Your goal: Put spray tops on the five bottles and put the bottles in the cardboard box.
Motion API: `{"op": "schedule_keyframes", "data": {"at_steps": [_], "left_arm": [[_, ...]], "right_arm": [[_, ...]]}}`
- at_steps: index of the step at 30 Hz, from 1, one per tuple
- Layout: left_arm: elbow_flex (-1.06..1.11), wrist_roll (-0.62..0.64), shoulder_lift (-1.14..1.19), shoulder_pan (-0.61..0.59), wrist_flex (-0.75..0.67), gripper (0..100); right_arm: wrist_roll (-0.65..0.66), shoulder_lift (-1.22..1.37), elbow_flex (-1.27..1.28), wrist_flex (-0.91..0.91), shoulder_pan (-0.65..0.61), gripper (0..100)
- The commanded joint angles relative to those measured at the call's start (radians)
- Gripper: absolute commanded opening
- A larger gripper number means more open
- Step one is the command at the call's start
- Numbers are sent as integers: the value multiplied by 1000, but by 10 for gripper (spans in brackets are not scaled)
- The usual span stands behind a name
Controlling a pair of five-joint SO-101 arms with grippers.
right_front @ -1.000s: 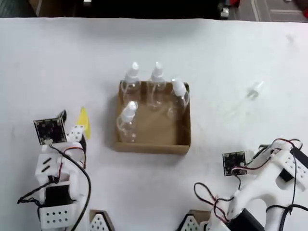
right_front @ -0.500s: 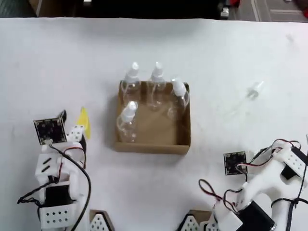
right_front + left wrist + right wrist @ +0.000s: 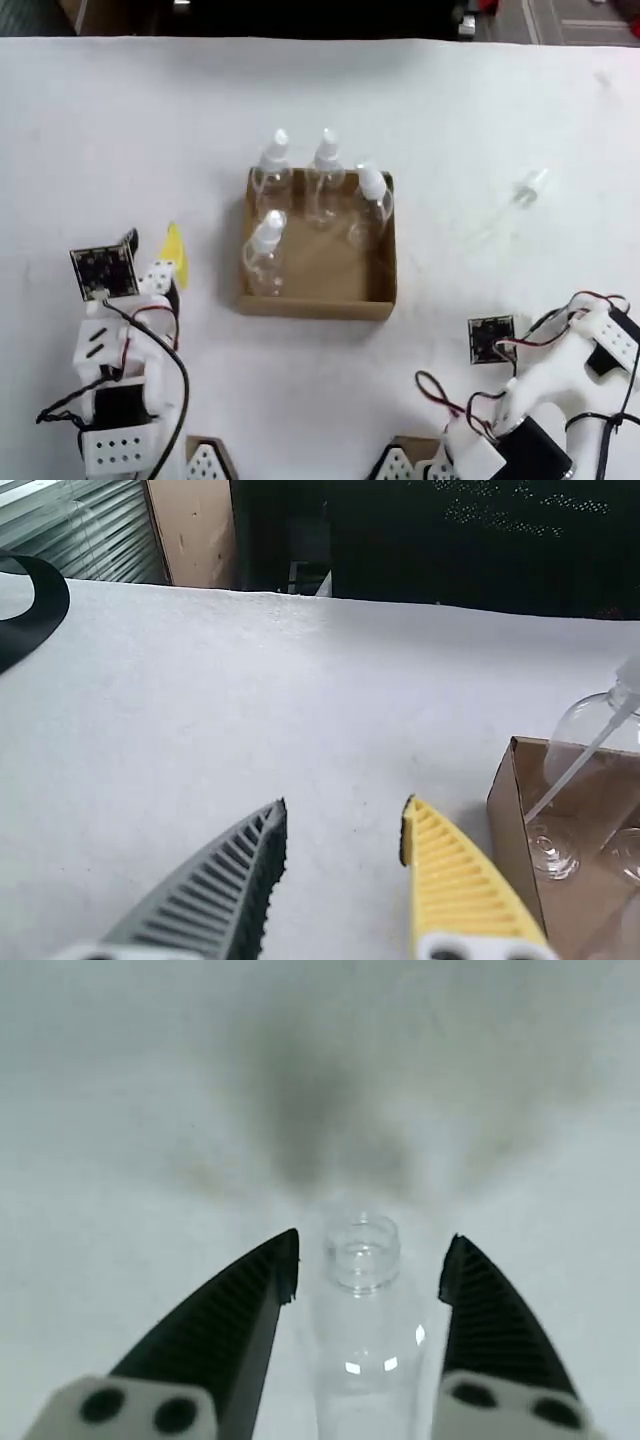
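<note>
- You see the brown cardboard box [image 3: 316, 305] standing open near the middle of the white table [image 3: 120, 120].
- Four clear plastic bottles with white spray tops [image 3: 265, 262] stand inside it, three along the far wall and one near the left wall.
- One loose white spray top with a thin tube [image 3: 528, 188] lies on the table, well apart from the box, on the right arm's side.
- Your right gripper [image 3: 368, 1260] has its black fingers spread on both sides of a clear bottle with an open neck [image 3: 365, 1290]. A gap shows at each side of the neck.
- Your left gripper [image 3: 345, 840], with one grey finger and one yellow, is spread wide over bare table near the box's left wall.
</note>
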Motion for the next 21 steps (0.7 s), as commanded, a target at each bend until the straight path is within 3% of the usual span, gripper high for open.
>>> {"op": "schedule_keyframes", "data": {"at_steps": [1, 6, 11, 13, 16, 21], "left_arm": [[-8, -9, -16, 13, 6, 181], [-8, -9, -16, 13, 6, 181], [-8, -9, -16, 13, 6, 181], [-8, -9, -16, 13, 6, 181], [-8, -9, -16, 13, 6, 181], [-8, -9, -16, 13, 6, 181]], "right_arm": [[-2, 2, -14, -36, 25, 156], [-3, 2, -14, -33, 31, 177], [-11, -8, -15, -22, 27, 26], [-11, -12, -31, 25, 25, 26], [-15, -42, -72, 150, 4, 48], [-157, -174, -178, 486, -108, 18]]}}
